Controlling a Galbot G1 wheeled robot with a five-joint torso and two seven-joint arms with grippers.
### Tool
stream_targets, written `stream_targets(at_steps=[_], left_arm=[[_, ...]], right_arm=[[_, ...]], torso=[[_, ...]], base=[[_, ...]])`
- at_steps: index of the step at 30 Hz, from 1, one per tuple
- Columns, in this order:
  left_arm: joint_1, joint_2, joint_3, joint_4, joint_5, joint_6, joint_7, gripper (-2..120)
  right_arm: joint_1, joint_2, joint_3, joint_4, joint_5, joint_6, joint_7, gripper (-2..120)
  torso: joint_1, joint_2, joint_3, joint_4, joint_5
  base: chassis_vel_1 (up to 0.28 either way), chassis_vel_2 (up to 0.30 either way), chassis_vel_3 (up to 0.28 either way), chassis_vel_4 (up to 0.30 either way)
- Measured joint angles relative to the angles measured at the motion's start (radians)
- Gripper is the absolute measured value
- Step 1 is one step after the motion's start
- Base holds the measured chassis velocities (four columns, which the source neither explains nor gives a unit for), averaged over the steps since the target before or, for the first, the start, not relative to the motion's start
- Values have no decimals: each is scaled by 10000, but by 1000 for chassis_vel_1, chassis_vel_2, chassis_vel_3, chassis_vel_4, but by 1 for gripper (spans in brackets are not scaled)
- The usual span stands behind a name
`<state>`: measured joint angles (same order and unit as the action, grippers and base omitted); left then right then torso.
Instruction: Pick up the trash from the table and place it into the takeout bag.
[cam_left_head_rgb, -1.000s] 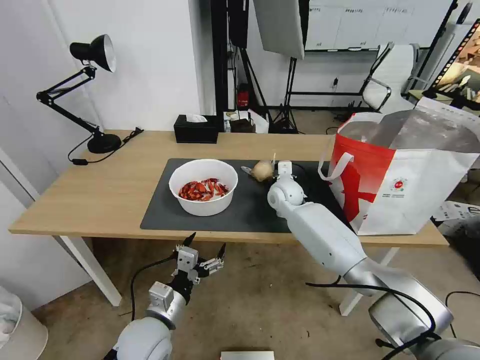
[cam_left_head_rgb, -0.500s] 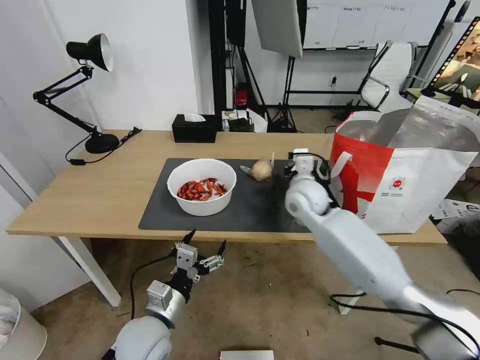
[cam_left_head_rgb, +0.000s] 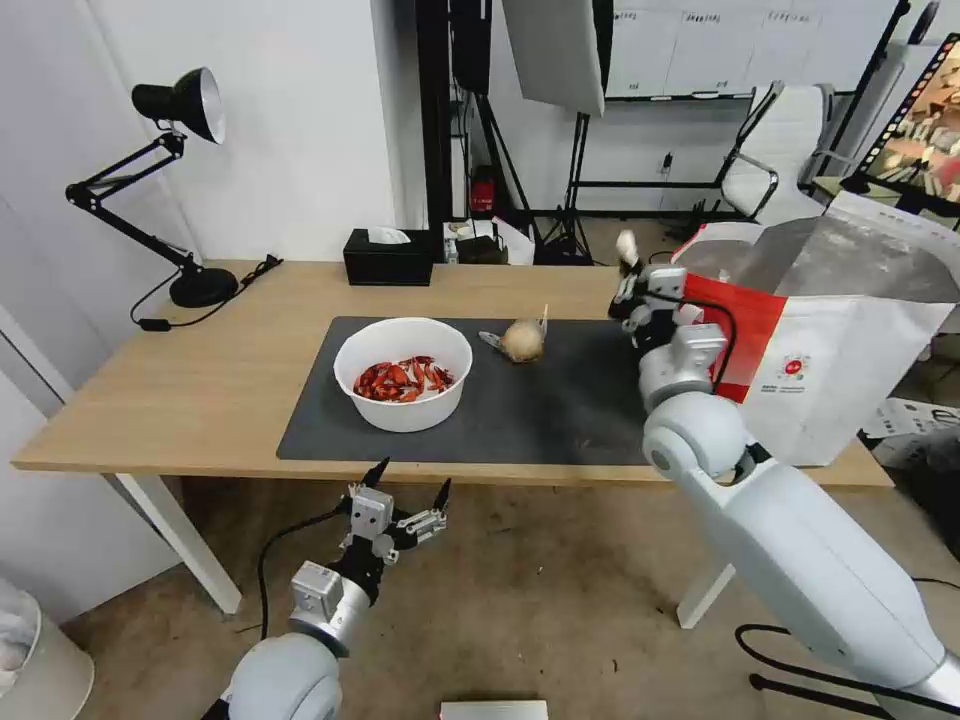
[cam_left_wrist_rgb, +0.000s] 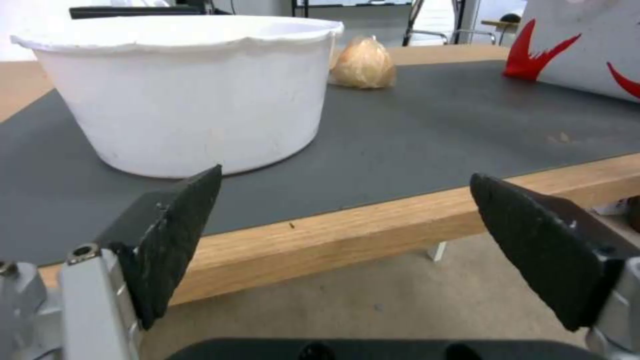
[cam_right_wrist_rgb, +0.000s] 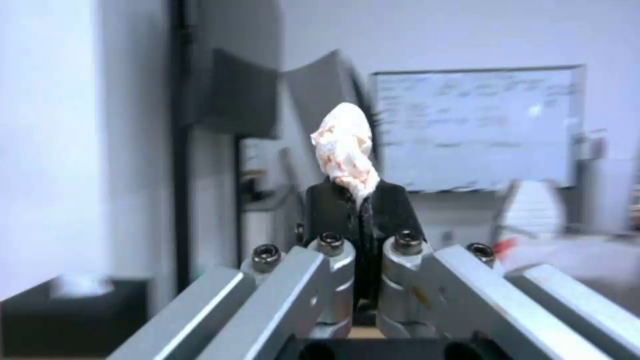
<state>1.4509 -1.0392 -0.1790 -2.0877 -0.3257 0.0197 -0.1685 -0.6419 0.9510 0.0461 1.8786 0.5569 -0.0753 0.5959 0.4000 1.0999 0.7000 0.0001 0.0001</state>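
Your right gripper (cam_left_head_rgb: 630, 272), clamped on the small white wad (cam_right_wrist_rgb: 345, 147), sits beside the takeout bag (cam_left_head_rgb: 850, 370) rim, ready for dropping. Your left gripper (cam_left_head_rgb: 400, 490) waits in front of the table (cam_left_head_rgb: 200, 380), fingers apart.

At the lower right of the head view, the right arm is glossy white with a silver-grey ball joint, and a black cable loops over its wrist. The right gripper (cam_left_head_rgb: 630, 283) has silver links fixed with black socket screws and black fingers (cam_right_wrist_rgb: 383, 210). At lower left, the left gripper (cam_left_head_rgb: 407, 487) shows pointed black textured pads (cam_left_wrist_rgb: 175, 225) on silver mounts, with a black cable trailing.
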Motion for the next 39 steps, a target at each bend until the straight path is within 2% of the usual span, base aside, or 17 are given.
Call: stream_targets(at_steps=[1,2,5,9,12,15,17,19,22,23,29,30,33,34,37,38,39], left_arm=[[21,-1,-6,-7,4,0,-1,100],[21,-1,-6,-7,4,0,-1,100],[58,26,-21,-18,21,13,-11,100],[62,45,-6,-19,21,31,-14,100],[62,48,13,-2,20,36,-14,100],[57,77,54,28,27,51,-13,100],[28,96,81,42,26,73,-16,100],[-1,113,90,55,15,85,-19,100],[-90,158,106,74,-50,148,-25,100],[-90,158,106,74,-50,148,-25,100],[-99,137,67,37,-98,233,-56,100],[-99,137,67,37,-98,233,-56,100],[-100,134,-3,-38,-143,233,-63,100],[-100,134,-3,-38,-143,233,-63,100],[-146,132,-27,-70,-163,226,-64,100],[-146,132,-27,-70,-163,226,-64,100],[-162,110,-44,-86,-170,212,-64,100]], right_arm=[[96,-66,50,77,-53,-399,559,0],[96,-66,50,77,-53,-399,559,0],[417,-276,271,127,26,-1600,2647,0],[609,-598,470,104,694,-2174,3480,0],[646,-775,532,116,877,-2404,3672,0],[705,-1028,545,142,1227,-3011,3996,9],[792,-1100,550,142,1671,-3465,4365,19],[813,-1105,560,146,1873,-3577,4489,24],[853,-1105,563,132,2383,-3724,4621,39],[853,-1105,563,132,2383,-3724,4621,39],[871,-1037,556,76,2718,-3503,4487,63],[871,-1037,556,76,2718,-3503,4487,63],[716,-1071,621,372,3065,-2151,3081,78],[716,-1071,621,372,3065,-2151,3081,78],[368,-1190,593,858,3650,-989,1132,92],[368,-1190,593,858,3650,-989,1132,92],[237,-1253,590,1007,3770,-771,561,96]], torso=[[0,0,0,0,-1],[0,0,0,0,-1],[0,0,0,-1,0],[0,0,0,-1,0],[0,0,0,-1,0],[0,1,0,-2,1],[0,1,0,-1,0],[0,1,0,-1,0],[0,0,0,-2,0],[0,0,0,-2,0],[0,0,0,-1,0],[0,0,0,-1,0],[0,0,0,0,-2],[0,0,0,0,-2],[0,0,0,0,-1],[0,0,0,0,-1],[0,0,0,1,-2]], base=[[0,0,0,0],[0,0,0,0],[0,0,0,0],[0,0,0,0],[0,0,0,0],[0,0,0,0],[0,0,0,0],[0,0,0,0],[0,0,0,0],[0,0,0,0],[0,0,0,0],[0,0,0,0],[0,0,0,0],[0,0,0,0],[0,0,0,0],[0,0,0,0],[0,0,0,0]])
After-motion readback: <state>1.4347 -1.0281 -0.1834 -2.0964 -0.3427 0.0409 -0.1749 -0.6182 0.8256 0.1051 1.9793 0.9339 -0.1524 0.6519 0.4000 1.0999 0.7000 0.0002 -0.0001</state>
